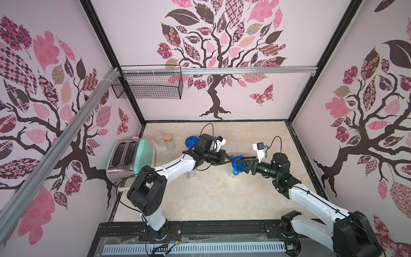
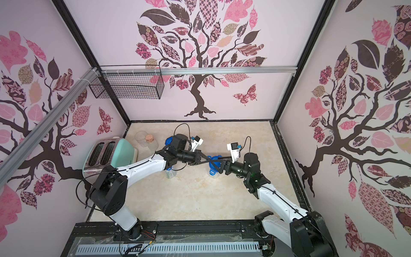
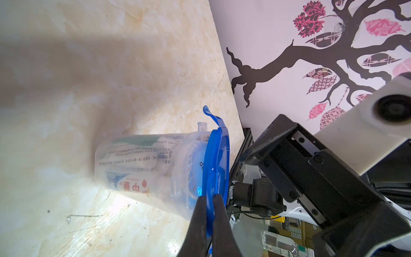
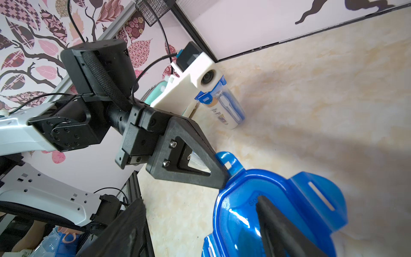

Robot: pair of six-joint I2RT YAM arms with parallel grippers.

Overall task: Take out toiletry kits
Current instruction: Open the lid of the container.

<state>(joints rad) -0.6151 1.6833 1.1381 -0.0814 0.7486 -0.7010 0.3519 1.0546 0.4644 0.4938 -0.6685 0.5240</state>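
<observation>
- Left hand (image 3: 209,198) clamps the blue lid (image 3: 219,155) at its edge.
- Right hand (image 1: 239,162) opposite, jaws wide, one finger (image 4: 273,220) across the lid top.
- Broad worktop (image 1: 211,195) behind both hands.

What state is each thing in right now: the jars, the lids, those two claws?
Middle canister: upright, toiletry kit inside.
Blue lid: seated, several clips flipped up.
Left gripper: shut on the lid's edge.
Right gripper: open, astride the lid.
Far canister: upright, closed, filled.
Cork jar: stoppered.
</observation>
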